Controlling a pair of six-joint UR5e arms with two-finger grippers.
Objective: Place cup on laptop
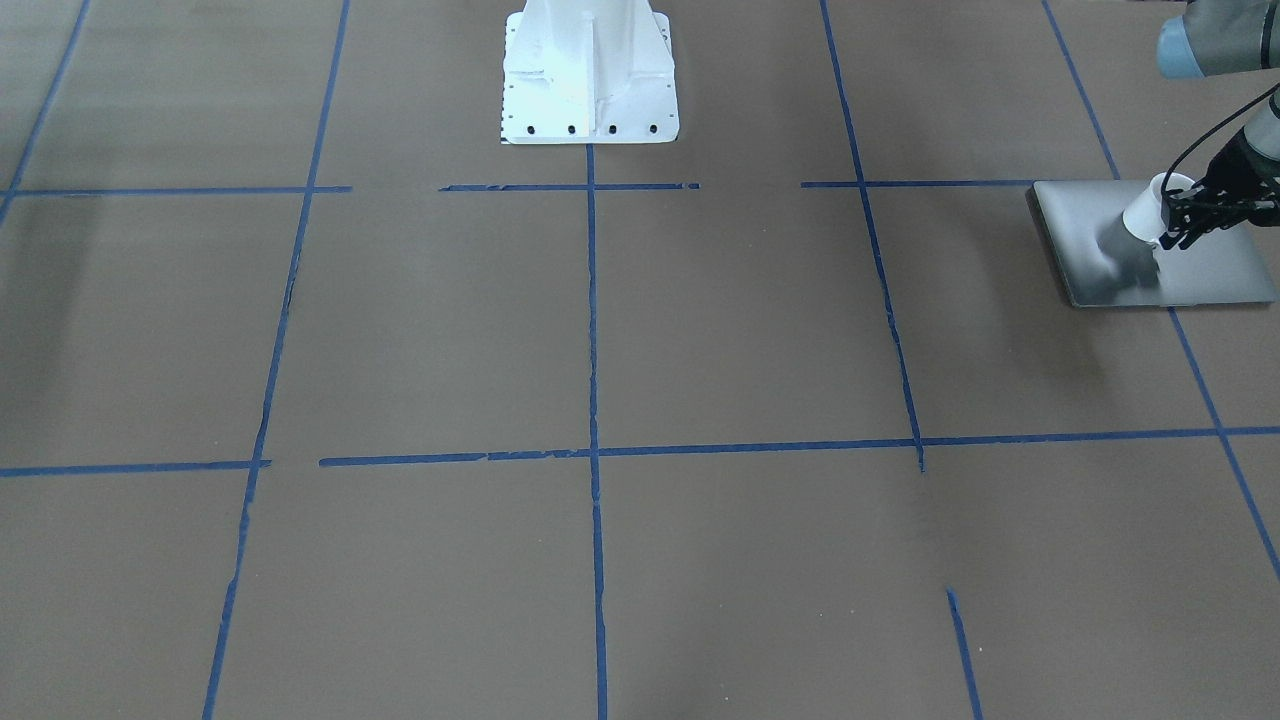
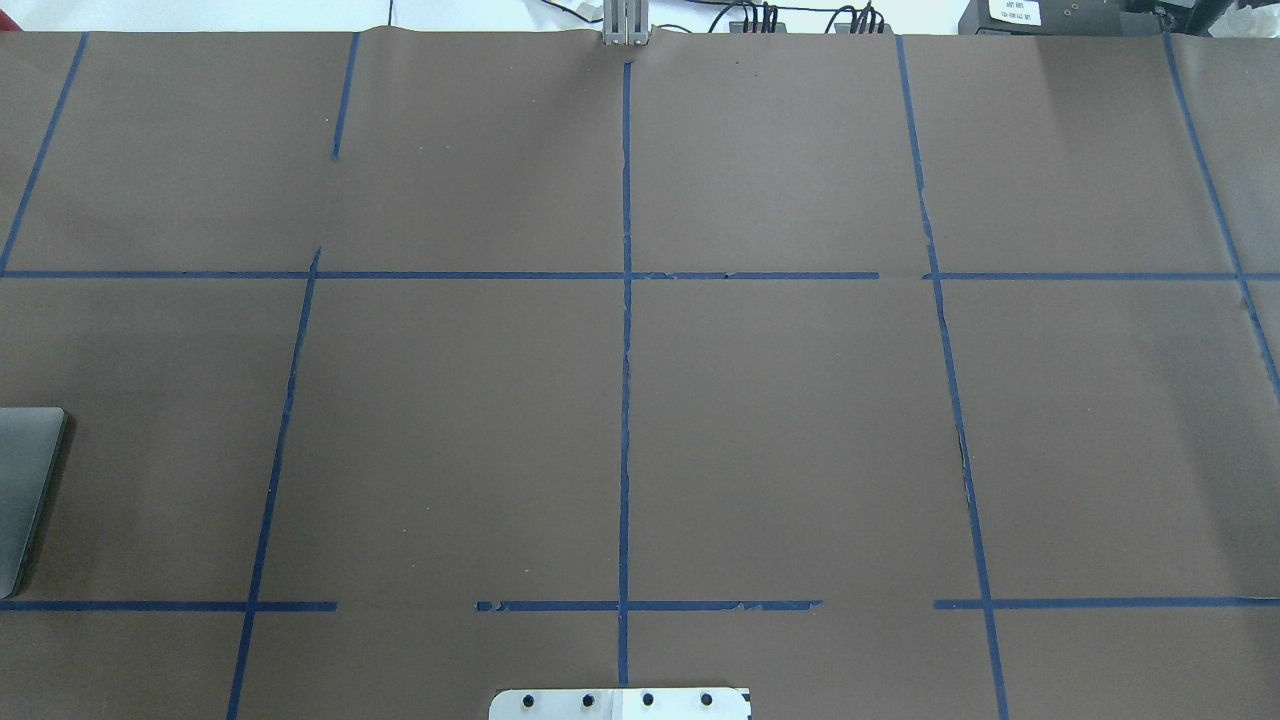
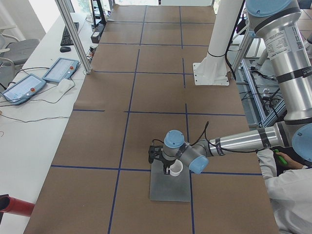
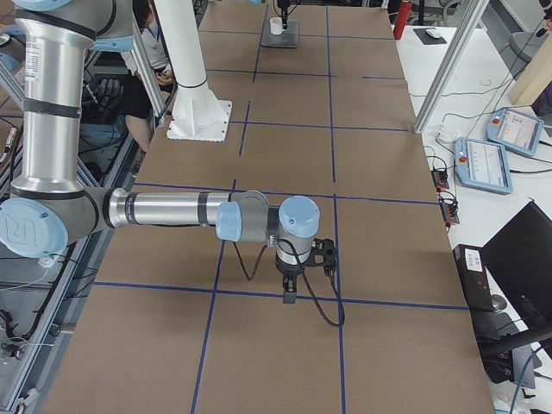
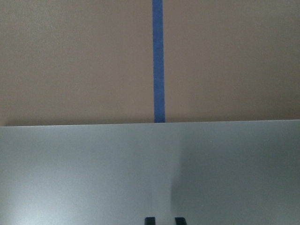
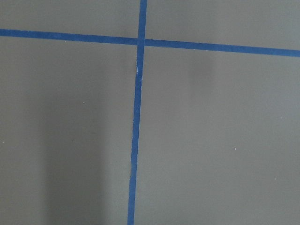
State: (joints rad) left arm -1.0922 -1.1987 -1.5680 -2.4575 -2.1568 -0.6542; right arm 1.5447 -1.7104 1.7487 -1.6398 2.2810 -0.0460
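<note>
The cup [image 1: 1148,208], a small white mug, stands upright on the laptop [image 1: 1210,270], a flat silver-grey slab at the table's end on my left side. My left gripper [image 1: 1172,222] is letting go of the cup at its rim side. The exterior left view shows the cup [image 3: 175,168] on the laptop [image 3: 168,192]. The left wrist view shows the laptop lid [image 5: 93,173] and two close fingertips [image 5: 150,219], with the cup hidden. Only a corner of the laptop [image 2: 22,480] shows overhead. My right gripper [image 4: 289,297] points down over bare table; I cannot tell its state.
The white robot pedestal [image 1: 590,75] stands at the table's middle back. Blue tape lines [image 1: 592,330] grid the brown table. Teach pendants [image 3: 61,70] lie on a side desk. An operator [image 3: 292,195] sits near the left arm's base.
</note>
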